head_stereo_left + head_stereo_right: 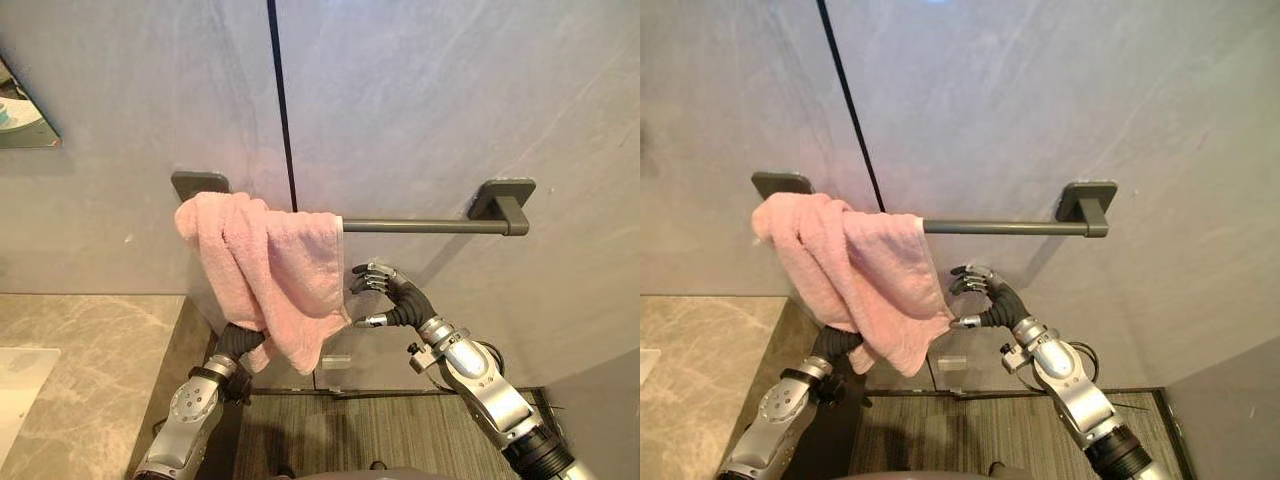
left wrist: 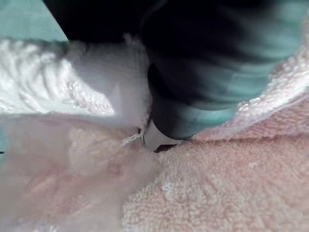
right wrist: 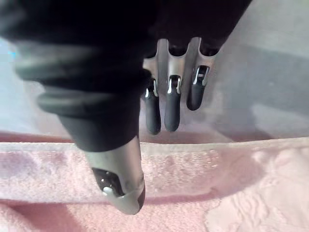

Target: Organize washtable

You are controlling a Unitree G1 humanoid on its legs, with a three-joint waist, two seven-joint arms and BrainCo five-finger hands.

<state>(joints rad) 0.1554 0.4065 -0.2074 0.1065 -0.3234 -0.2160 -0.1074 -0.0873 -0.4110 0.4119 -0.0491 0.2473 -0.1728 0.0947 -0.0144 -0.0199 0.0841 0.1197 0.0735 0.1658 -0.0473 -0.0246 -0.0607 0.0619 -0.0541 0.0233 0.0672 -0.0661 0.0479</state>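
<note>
Towel (image 1: 265,270) drapes the bar (image 1: 430,226); right hand (image 1: 398,295) open beside it (left hand (image 1: 240,341) hidden beneath, grip unclear).

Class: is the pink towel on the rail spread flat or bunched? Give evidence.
Bunched: the pink towel hangs in folds at the left end of the rail, leaving most of it bare.

Towel (image 1: 270,270): pink terry cloth, looped pile, nubbly and matt; the hem band was woven flatter.
Rail (image 1: 420,226): dark grey, looked like metal, smooth satin finish, as did its square mounts.
Wall (image 1: 430,90): grey stone-look panels, smooth, faintly veined, low sheen.
Countertop (image 1: 90,350): beige marble-look slab, veined, polished.
Floor (image 1: 350,430): dark, finely ribbed, matt.
Right hand (image 1: 392,292): fingers were silver with a metallic sheen, tips dark and matt; the cover was dark, ribbed and dull.
</note>
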